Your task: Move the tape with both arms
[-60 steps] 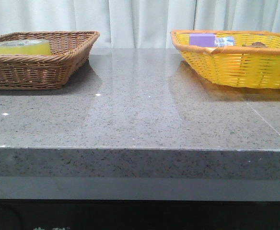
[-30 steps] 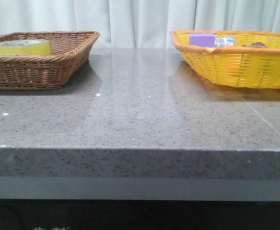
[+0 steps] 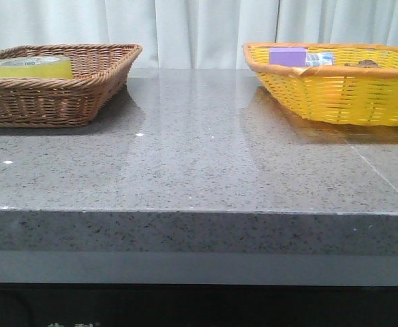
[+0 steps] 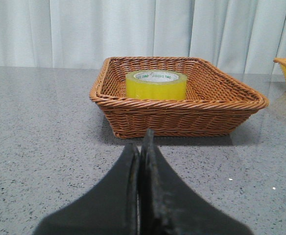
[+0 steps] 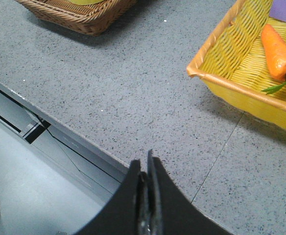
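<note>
No change since a second ago: tape (image 3: 29, 67) unmoved inside brown basket (image 3: 83, 88), far-left corner; left gripper (image 4: 141, 147) and right gripper (image 5: 146, 169) clamped shut, empty.

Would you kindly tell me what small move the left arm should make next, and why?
Probably open the left gripper and advance toward the yellow tape roll. Its fingers are pressed shut, short of the brown wicker basket where the roll sits untouched.

Glossy speckled stone table (image 3: 199, 170); woven wicker basket (image 4: 182, 105) (tape (image 4: 155, 84) shiny).
</note>
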Robot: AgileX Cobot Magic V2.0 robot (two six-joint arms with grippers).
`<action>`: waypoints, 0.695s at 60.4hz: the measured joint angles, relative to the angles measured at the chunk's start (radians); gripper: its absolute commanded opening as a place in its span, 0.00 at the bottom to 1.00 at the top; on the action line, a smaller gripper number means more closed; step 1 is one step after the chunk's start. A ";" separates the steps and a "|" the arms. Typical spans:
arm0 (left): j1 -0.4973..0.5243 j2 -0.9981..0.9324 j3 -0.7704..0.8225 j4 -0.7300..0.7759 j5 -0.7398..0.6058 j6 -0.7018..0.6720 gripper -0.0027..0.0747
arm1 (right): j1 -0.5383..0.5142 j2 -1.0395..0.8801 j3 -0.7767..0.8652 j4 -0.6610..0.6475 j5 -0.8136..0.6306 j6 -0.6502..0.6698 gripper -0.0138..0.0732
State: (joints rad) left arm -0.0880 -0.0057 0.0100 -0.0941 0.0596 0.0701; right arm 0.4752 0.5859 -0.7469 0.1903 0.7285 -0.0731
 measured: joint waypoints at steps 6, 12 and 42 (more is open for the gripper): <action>0.000 0.000 0.000 0.000 0.000 0.000 0.01 | 0.000 0.000 0.000 0.000 0.000 0.000 0.08; 0.000 0.000 0.000 0.000 0.000 0.000 0.01 | 0.000 0.000 0.000 0.000 0.000 0.002 0.08; 0.000 0.000 0.000 0.000 0.000 0.000 0.01 | -0.186 -0.202 0.301 -0.082 -0.331 -0.002 0.08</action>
State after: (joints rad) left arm -0.0880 -0.0057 0.0100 -0.0941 0.0596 0.0701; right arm 0.2896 0.3838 -0.4459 0.1083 0.3979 -0.0748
